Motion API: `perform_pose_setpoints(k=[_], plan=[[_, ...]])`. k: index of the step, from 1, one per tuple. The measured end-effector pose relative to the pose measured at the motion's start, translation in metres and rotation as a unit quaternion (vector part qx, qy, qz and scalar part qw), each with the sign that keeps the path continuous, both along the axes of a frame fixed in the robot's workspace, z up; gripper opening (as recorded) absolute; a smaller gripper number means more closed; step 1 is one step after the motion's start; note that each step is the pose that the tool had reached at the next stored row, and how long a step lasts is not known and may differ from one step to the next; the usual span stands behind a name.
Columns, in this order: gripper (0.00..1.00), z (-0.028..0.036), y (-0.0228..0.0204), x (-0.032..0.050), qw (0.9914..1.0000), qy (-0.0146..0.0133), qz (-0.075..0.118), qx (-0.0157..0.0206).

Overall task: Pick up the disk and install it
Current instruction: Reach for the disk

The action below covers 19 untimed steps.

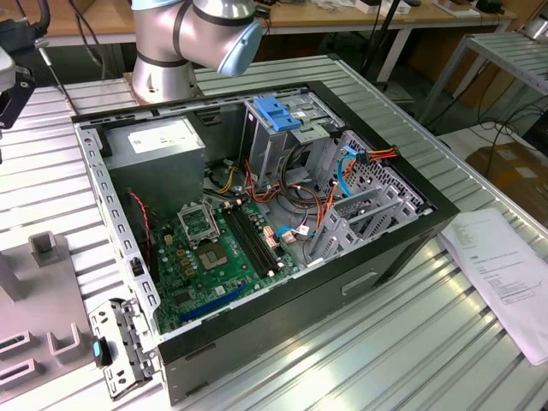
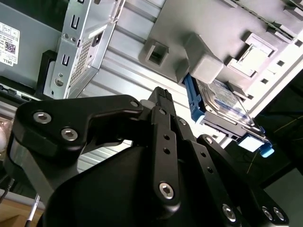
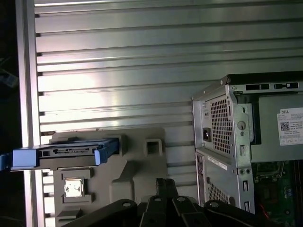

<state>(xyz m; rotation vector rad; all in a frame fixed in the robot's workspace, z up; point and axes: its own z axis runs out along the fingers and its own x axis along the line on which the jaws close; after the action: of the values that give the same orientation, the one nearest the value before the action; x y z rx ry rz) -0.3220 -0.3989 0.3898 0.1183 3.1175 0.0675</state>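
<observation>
**Jaws.** In the first wrist view I read the gripper as drawn together and holding nothing. Its black fingertips meet with no gap that I can make out. It hangs over the slatted metal table and touches none of the parts.

**Task object.** The disk is the nearest thing to the jaws but lies apart from them. It rests in a grey moulded holder on the table. In this view I see it edge-on, with blue rails on both ends, and one blue end reaches past the table's edge. In the second wrist view its silver face and a blue rail show beyond the holder's raised blocks.

**Surroundings.** Beside the holder, across a strip of bare table, stands the open computer case. In the exterior view it fills the centre of the frame.
- The green motherboard lies on its floor.
- The grey power-supply box sits in its upper-left corner.
- The metal drive cage with a blue handle stands at upper centre.

The arm's silver-and-blue joints rise at the top of that frame. A printed sheet lies at the exterior view's right.
</observation>
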Motion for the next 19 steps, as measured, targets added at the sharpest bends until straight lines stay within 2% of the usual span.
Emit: perform_pose_setpoints(k=[3,10,13,19], plan=[[0.11,-0.0001,0.0000,-0.0093,1.00000,0.0000,0.000,0.0000],[0.11,-0.0004,0.0000,-0.0186,1.00000,0.0003,0.000,0.0000],[0.11,-0.0005,0.0000,-0.0294,1.00000,0.0003,0.000,0.0000],[0.11,-0.0008,0.0001,-0.0449,1.00000,0.0004,0.000,0.0000]])
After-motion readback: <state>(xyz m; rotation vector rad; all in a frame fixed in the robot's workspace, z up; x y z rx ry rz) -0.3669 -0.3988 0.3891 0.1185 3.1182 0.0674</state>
